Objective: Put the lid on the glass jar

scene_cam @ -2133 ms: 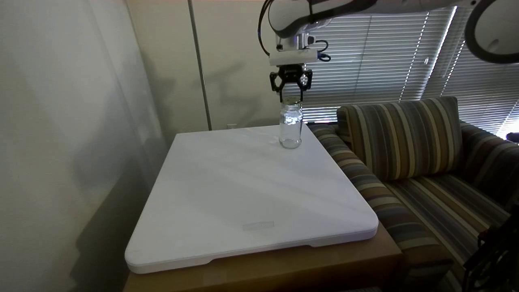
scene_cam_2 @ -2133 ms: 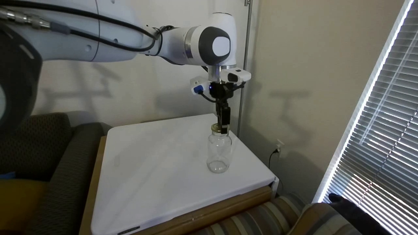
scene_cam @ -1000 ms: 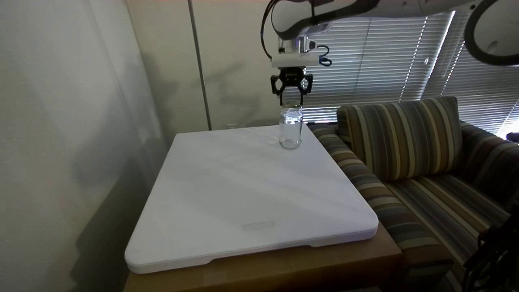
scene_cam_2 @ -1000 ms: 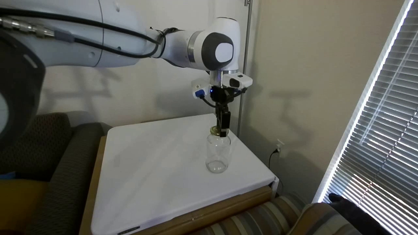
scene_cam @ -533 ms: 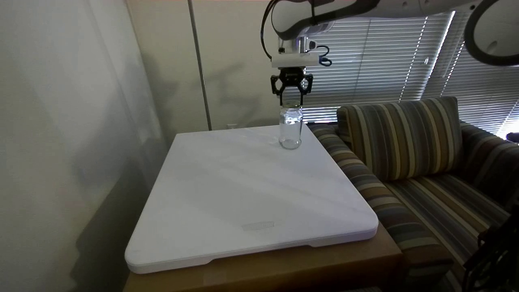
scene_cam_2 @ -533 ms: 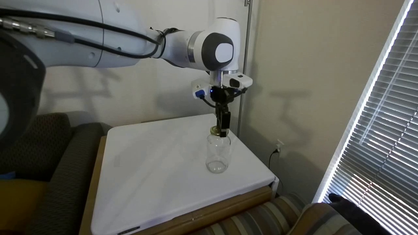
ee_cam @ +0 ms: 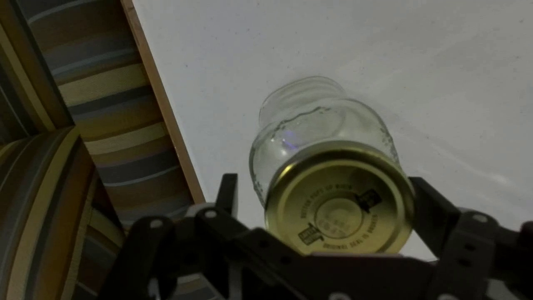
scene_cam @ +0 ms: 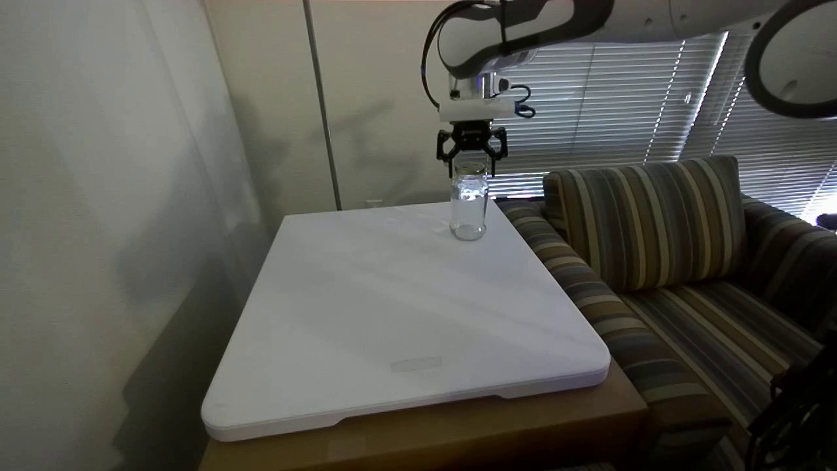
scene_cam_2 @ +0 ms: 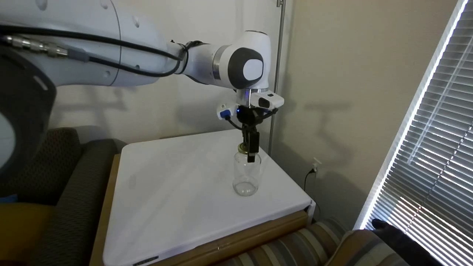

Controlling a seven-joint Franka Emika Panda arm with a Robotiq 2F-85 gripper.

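While lid (ee_cam: 339, 217) tops jar (scene_cam_2: 245, 173), fingers (ee_cam: 435, 214) straddle lid, spread wide, one clear.

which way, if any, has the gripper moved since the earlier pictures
Yes, downward: in both exterior views the gripper sits lower now, nearer the white tabletop than before.
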